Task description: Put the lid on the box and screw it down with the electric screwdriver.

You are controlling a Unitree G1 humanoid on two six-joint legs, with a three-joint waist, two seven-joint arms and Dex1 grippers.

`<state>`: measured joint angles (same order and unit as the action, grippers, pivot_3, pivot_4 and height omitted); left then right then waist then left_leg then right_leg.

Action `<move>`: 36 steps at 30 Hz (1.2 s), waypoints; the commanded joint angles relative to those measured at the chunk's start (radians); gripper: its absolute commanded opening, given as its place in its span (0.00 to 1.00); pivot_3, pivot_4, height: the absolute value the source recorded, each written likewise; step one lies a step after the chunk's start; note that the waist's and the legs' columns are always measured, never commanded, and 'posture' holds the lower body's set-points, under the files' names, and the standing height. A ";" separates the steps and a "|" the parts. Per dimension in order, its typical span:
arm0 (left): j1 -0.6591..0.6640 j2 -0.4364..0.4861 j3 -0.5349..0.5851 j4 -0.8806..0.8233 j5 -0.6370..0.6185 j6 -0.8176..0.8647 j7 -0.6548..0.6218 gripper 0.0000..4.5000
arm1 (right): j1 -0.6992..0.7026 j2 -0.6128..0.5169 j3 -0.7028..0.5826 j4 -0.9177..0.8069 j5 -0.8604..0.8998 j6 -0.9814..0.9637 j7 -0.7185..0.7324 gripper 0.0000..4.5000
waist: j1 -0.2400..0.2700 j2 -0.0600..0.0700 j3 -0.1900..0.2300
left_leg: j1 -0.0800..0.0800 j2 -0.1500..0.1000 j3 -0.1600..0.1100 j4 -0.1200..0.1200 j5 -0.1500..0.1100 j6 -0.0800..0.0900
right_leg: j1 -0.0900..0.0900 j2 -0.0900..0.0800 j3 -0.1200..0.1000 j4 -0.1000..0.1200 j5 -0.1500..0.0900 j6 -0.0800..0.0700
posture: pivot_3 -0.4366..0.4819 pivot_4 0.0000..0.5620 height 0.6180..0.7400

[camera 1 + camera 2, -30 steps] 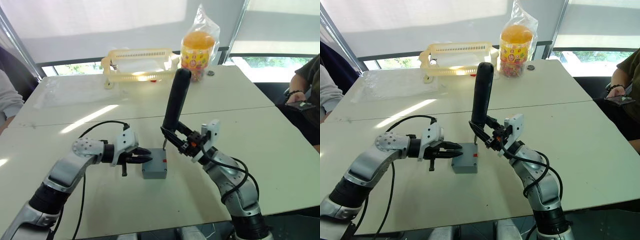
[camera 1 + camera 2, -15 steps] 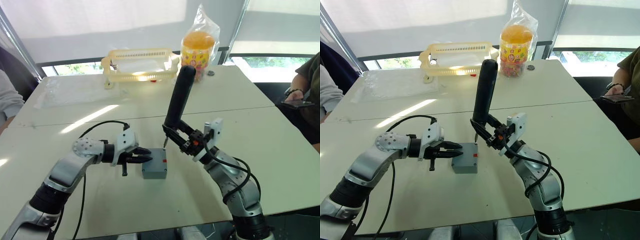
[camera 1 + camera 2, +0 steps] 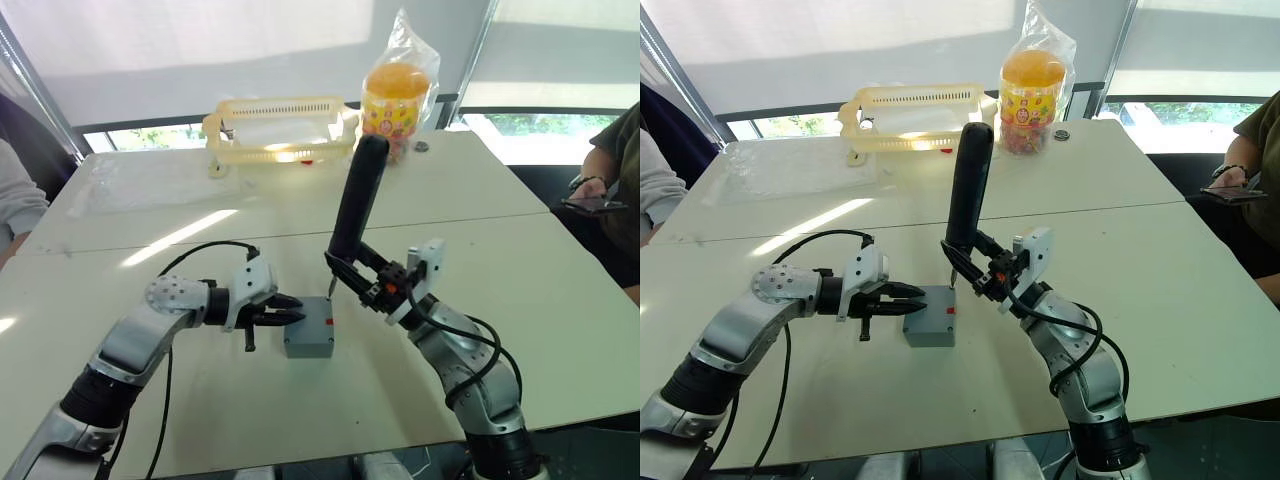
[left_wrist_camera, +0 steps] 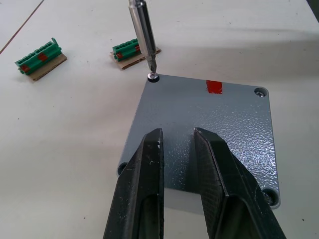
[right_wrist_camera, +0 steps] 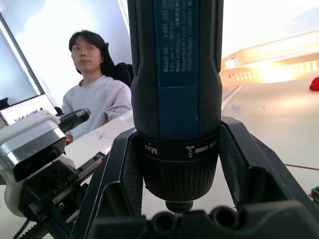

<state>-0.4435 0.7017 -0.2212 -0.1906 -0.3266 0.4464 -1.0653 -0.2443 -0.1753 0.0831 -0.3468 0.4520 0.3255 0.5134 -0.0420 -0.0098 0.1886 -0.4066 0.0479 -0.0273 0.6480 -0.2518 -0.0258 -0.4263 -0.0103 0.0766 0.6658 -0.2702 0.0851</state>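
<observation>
White table [image 3: 560,300] by windows: lid [image 4: 209,129] seated on box [image 3: 309,335] mid-table, left gripper [image 4: 177,144] slightly parted, empty, fingers lying on lid; right gripper [image 3: 368,285] clamps electric screwdriver [image 3: 355,200], bit on a corner screw [image 4: 153,76]; at least one other corner already has a screw sunk in it.

Lid on box, screwdriver bit at a far corner

The lid [image 4: 204,134] sits on the box [image 3: 309,337]; the electric screwdriver [image 3: 354,205] stands over its far corner, 2 connector blocks [image 4: 40,59] lying beyond.
</observation>
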 commanded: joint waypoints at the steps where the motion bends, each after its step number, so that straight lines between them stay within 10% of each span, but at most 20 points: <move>1: 0.017 0.007 -0.030 0.028 0.046 0.019 0.007 0.21 | -0.008 0.005 0.001 -0.027 0.002 -0.044 0.015 0.39 | 0.000 0.000 0.000 | 0.000 0.000 0.000 0.000 0.000 0.000 | 0.000 0.000 0.000 0.000 0.000 0.000 | 0.48 0.27 1.00; 36: 0.031 0.001 -0.038 0.020 0.076 0.010 -0.001 0.21 | 0.051 -0.054 0.125 0.150 -0.189 -0.276 0.120 0.39 | -0.001 -0.003 -0.011 | 0.018 0.000 0.000 -0.002 -0.001 0.001 | 0.018 0.000 0.000 -0.002 -0.005 -0.003 | 0.48 0.27 1.00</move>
<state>-0.4356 0.6866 -0.2242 -0.1780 -0.2893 0.4471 -1.0627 -0.2261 -0.2299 0.2009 -0.2309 0.2556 0.0147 0.6290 -0.0434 -0.0125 0.1774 -0.3888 0.0480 -0.0271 0.6460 -0.2527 -0.0248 -0.4084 -0.0102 0.0767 0.6641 -0.2747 0.0823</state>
